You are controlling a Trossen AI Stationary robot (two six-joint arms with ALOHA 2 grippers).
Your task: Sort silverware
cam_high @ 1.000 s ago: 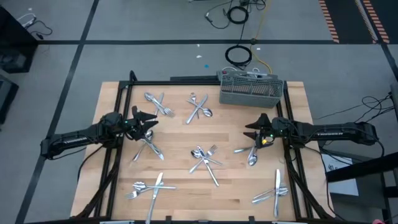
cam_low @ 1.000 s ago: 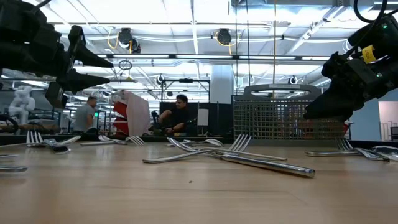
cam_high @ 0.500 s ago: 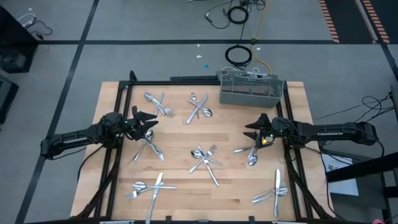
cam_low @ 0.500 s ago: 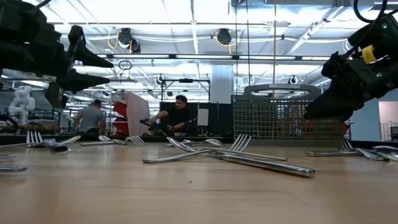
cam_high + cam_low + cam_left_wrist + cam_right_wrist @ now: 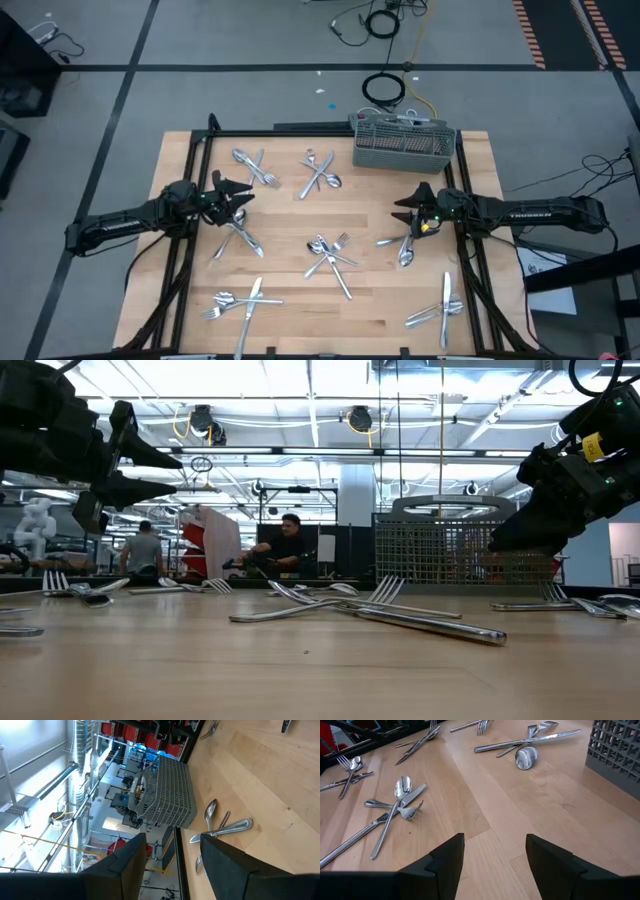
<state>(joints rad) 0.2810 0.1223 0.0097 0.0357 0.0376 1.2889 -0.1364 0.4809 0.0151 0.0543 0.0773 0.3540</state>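
I read this as the start: nothing picked yet, both arms hovering above the light wooden table point(image 5: 290, 225). My left gripper point(image 5: 236, 197) has fingers half open, empty; a small cluster of shiny silver forks, spoons and knives point(image 5: 238, 236) lies just below and ahead of its tips. My right gripper point(image 5: 407, 212) is parted, empty too, with another cluster just beneath its fingers. Next move: drop onto one piece, close, carry it to the grey mesh cutlery caddy point(image 5: 403, 146) well beyond the fingers.
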